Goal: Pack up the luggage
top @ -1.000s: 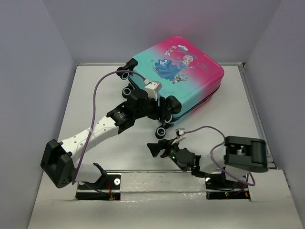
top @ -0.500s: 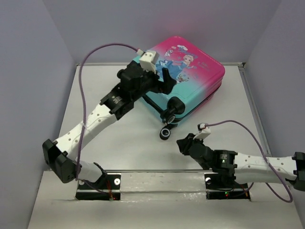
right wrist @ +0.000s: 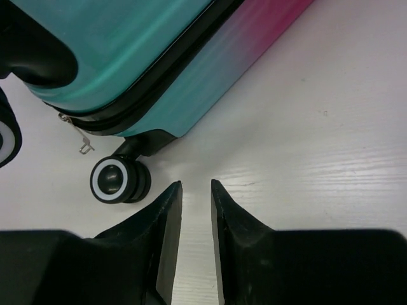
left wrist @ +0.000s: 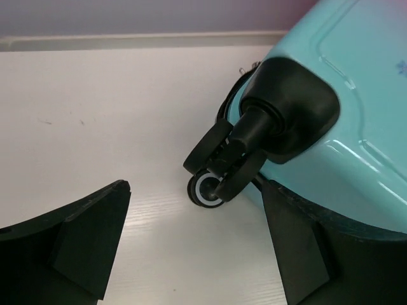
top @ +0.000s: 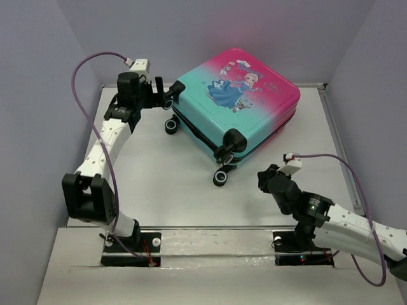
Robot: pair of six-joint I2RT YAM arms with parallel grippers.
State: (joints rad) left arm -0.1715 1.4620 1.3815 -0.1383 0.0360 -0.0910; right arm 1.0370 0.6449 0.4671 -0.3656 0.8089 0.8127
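Your small pink-to-teal hard-shell suitcase (top: 238, 101) with the cartoon princess print lies flat, print up, at the far middle of the white table (top: 159, 190). It's turned diagonal, black caster wheels facing near-left. It's closed: the shells meet along the black seam, and a small metal zipper pull (right wrist: 82, 143) hangs at the near edge. You can't see what's inside.

Left arm is stretched long to the far-left, with the left gripper (top: 159, 94) level with the suitcase's far-left teal corner. The claw is spread wide and holds nothing. In your left wrist view that corner's black caster wheel (left wrist: 213, 185) sits ahead between the two fingers, touching neither.

Right arm reaches forward low from its base. The right gripper (right wrist: 196, 187) points at the suitcase's near-right side, just short of it. Its fingers are nearly pressed together, with only a thin slit between them and nothing in it. Another black wheel sits just left of the tips.

Versus a second ago: the left gripper was at the wheel edge mid-suitcase, then over the teal corner, and is now out at the far-left corner. The right arm was folded by its base with the claw spread; now it's extended and closed down. The suitcase sits about where it was.
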